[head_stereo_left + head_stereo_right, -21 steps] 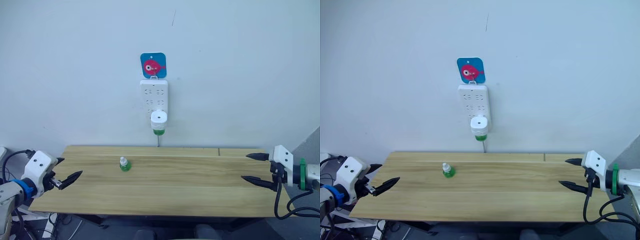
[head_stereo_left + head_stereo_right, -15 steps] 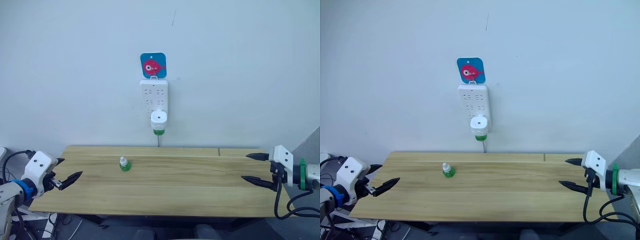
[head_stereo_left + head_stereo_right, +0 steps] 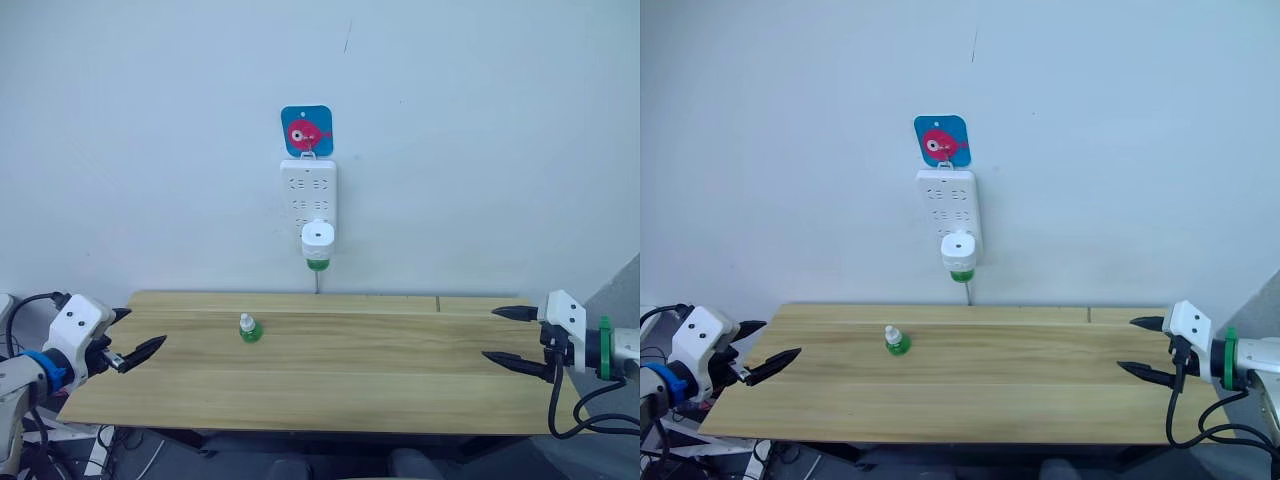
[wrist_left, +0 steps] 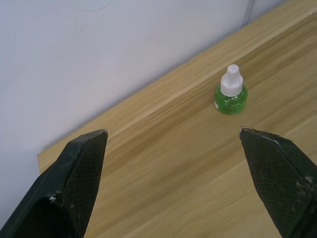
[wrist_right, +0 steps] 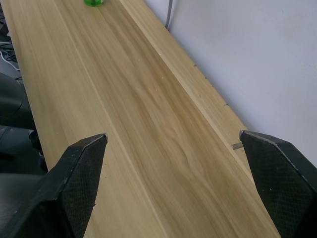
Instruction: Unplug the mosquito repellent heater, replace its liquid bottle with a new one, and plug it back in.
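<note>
Fingers spread wide on both grippers, nothing between them. Left gripper [image 3: 128,338] hovers at lower left of the head view, over the left end of the wooden table [image 3: 330,385]. Right gripper [image 3: 512,338] hovers at lower right, over the table's right end. Mosquito repellent heater [image 3: 317,238] sits centre frame, plugged into the bottom of the white power strip [image 3: 308,190] hanging on the wall, with a green bottle [image 3: 317,264] screwed in underneath. Blue sticker with a pink fish [image 3: 307,131] is just above the strip. Spare green bottle with white cap [image 3: 249,327] stands upright on the table, left of centre, well apart from both grippers.
</note>
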